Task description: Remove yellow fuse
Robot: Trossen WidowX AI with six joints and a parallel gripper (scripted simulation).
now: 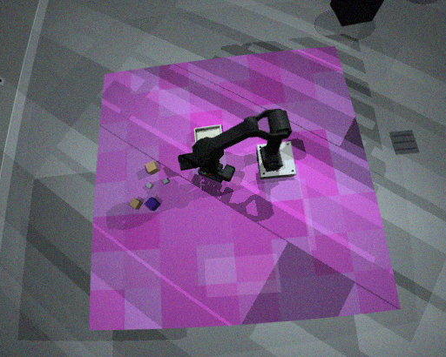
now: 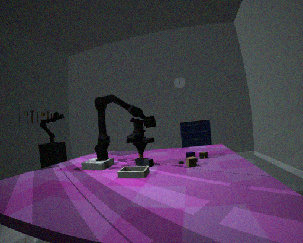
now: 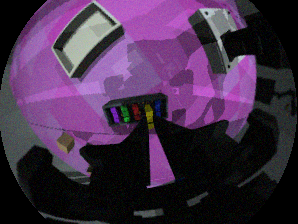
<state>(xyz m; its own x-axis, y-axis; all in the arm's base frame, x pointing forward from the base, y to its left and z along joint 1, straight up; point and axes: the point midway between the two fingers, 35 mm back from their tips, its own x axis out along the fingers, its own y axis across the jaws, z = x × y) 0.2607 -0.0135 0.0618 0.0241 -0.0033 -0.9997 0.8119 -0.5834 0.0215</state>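
Arm (image 2: pixel 102 127): matte black throughout, rounded cylindrical links, bulky joint housings. Base plate (image 1: pixel 276 160): square, pale grey, dark corner screws. Pincer (image 2: pixel 141 152): black, tapered fingers.

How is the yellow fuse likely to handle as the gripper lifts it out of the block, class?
The yellow fuse looks small and rigid, so probably light and stiff. The gripper pinches only its top, so it might slip. Neighbouring fuses sit close in the fuse block, so tilting risks contact.
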